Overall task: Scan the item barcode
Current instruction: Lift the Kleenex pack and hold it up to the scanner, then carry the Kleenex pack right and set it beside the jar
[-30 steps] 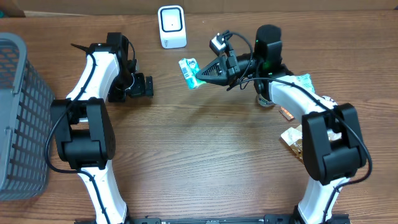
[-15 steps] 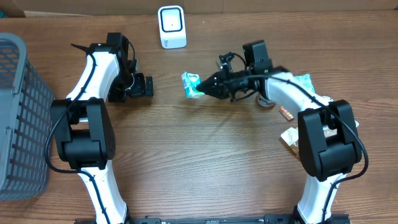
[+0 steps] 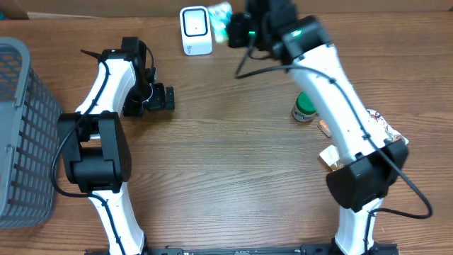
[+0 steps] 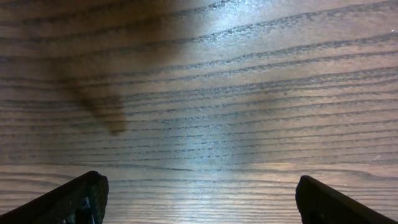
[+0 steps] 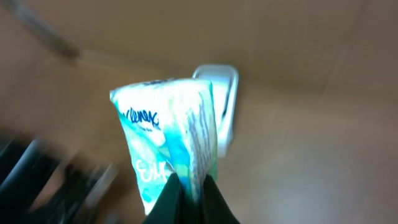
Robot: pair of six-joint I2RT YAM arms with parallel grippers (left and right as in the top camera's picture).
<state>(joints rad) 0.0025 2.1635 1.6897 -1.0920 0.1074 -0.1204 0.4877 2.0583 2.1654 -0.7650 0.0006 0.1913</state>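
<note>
1. I read this as a mock shop checkout on a lab bench: a white barcode scanner [image 3: 195, 30] stands at the far edge of the wood-grain table [image 3: 226, 177]
2. A grey mesh basket [image 3: 21, 142] sits at the table's left edge
3. Small groceries lie on my right: a green-lidded jar [image 3: 304, 108] and snack packets [image 3: 330, 157]
4. The left arm [image 3: 99, 156] and right arm [image 3: 333, 92] are mounted at the near edge, which says test rig, not real store

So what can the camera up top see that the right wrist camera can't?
Only the overhead view shows the grey basket, the green-lidded jar and the left hand over the table. Only the right wrist view shows the blue-green print on the tissue pack up close, pinched in the right hand. Both views show the tissue pack and the white scanner, close to each other.
</note>
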